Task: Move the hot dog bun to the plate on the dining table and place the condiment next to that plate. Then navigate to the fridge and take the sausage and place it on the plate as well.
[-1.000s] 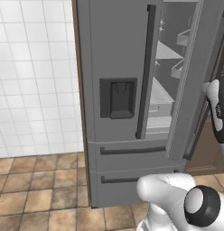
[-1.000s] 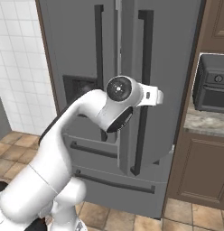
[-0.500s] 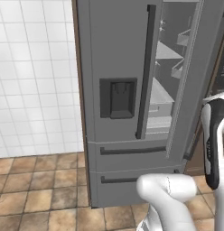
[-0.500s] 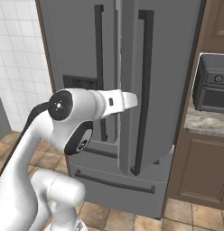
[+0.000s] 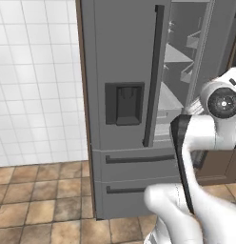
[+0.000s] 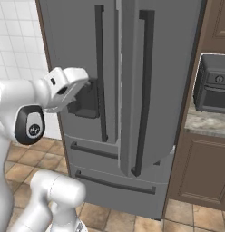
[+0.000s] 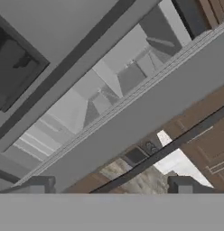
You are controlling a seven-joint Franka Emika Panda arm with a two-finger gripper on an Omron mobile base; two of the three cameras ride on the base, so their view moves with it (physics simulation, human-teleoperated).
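The gripper has its jaws spread wide with nothing between them. Straight ahead of the jaws stands the fridge, tall, grey and steel-faced, its right door ajar; through the gap, pale grey shelves show. Its left door carries a dark dispenser and a long dark handle. No writing can be read. Beyond the open door sits a dark oven on a stone counter.

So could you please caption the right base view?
White arm facing tall grey stainless-steel fridge, right door ajar.
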